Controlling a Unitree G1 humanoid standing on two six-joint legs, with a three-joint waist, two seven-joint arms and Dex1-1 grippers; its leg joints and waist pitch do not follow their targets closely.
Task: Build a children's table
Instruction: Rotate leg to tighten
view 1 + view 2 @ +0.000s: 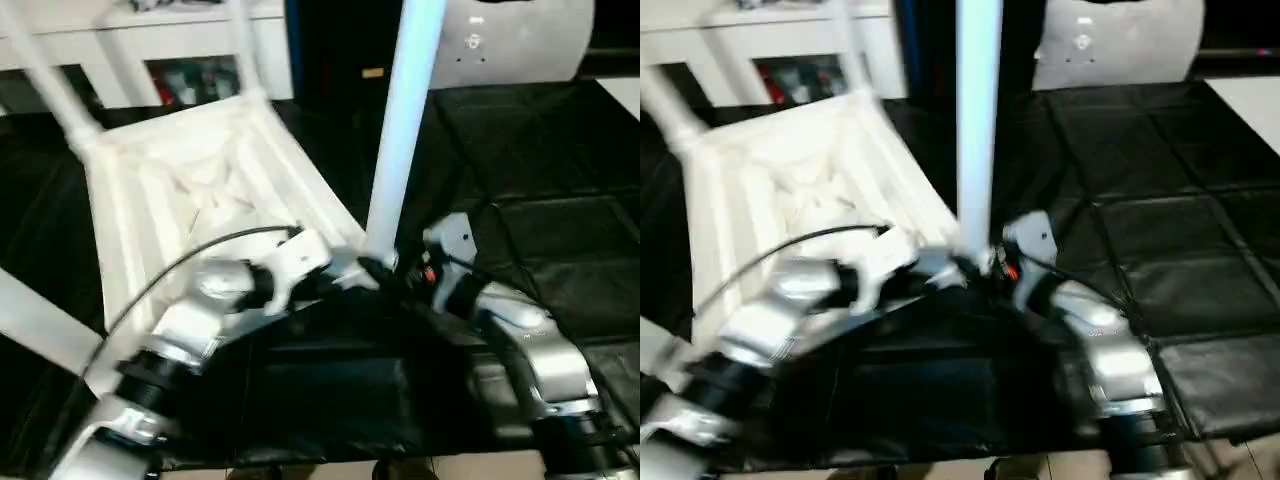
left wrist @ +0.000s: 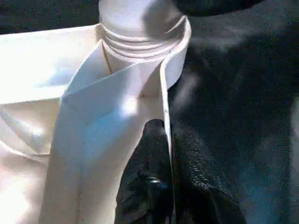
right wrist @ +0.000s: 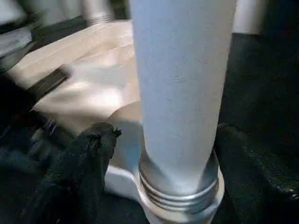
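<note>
The white table top [image 1: 200, 170] lies upside down on the black mat, ribs facing up. A long white leg [image 1: 400, 130] stands upright in the near corner socket [image 2: 145, 51], its threaded end [image 3: 180, 196] seated there. My left gripper [image 1: 345, 272] is shut on the top's raised rim [image 2: 164, 107] just beside that socket, one finger [image 2: 149, 177] inside the rim and the other outside. My right gripper [image 3: 173, 154] straddles the base of the leg, open, with a small gap between one finger [image 3: 91, 158] and the shaft. Other legs [image 1: 50, 85] rise from the far corners.
A white cabinet [image 1: 130, 50] stands behind the table top, and a grey-white object [image 1: 520, 40] sits at the back right. Black padded mats [image 1: 540, 200] cover the floor. Another white leg [image 1: 40, 330] crosses the lower left.
</note>
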